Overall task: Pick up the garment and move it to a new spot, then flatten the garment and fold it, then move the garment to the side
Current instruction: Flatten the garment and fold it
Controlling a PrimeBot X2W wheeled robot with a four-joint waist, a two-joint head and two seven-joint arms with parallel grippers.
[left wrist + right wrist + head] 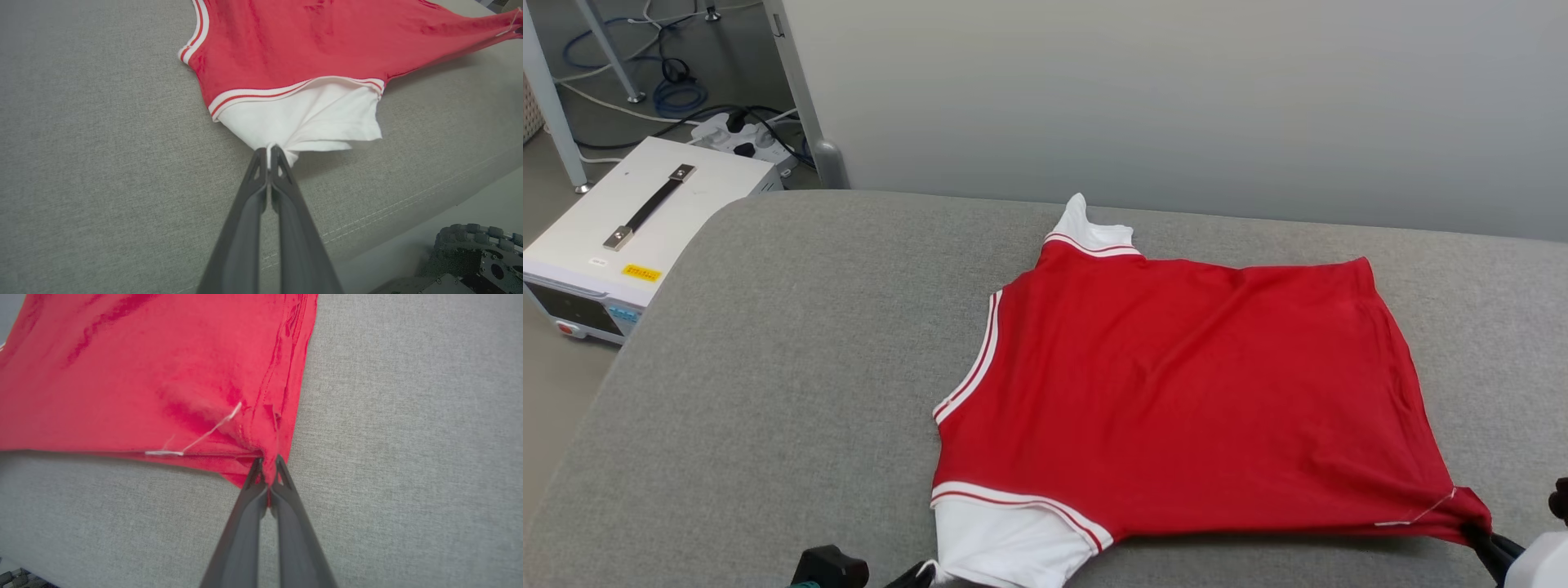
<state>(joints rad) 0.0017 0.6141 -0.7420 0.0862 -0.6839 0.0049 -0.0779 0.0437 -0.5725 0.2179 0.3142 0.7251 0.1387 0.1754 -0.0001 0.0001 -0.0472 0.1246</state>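
Note:
The garment (1176, 376), a red jersey with white sleeves and striped trim, lies spread on the grey cushioned surface (792, 359), plain red side up. My left gripper (268, 150) is shut on the near white sleeve (310, 118); in the head view it sits at the bottom edge (927, 569). My right gripper (267, 461) is shut on the red hem corner (261, 428), seen at the lower right of the head view (1478, 535). The near edge of the garment is stretched taut between both grippers.
A white equipment box (629, 237) with a black handle stands on the floor to the left, with cables and a power strip (735, 135) behind it. A pale wall panel (1176, 98) rises behind the surface. The robot's base (470, 261) shows below the surface's front edge.

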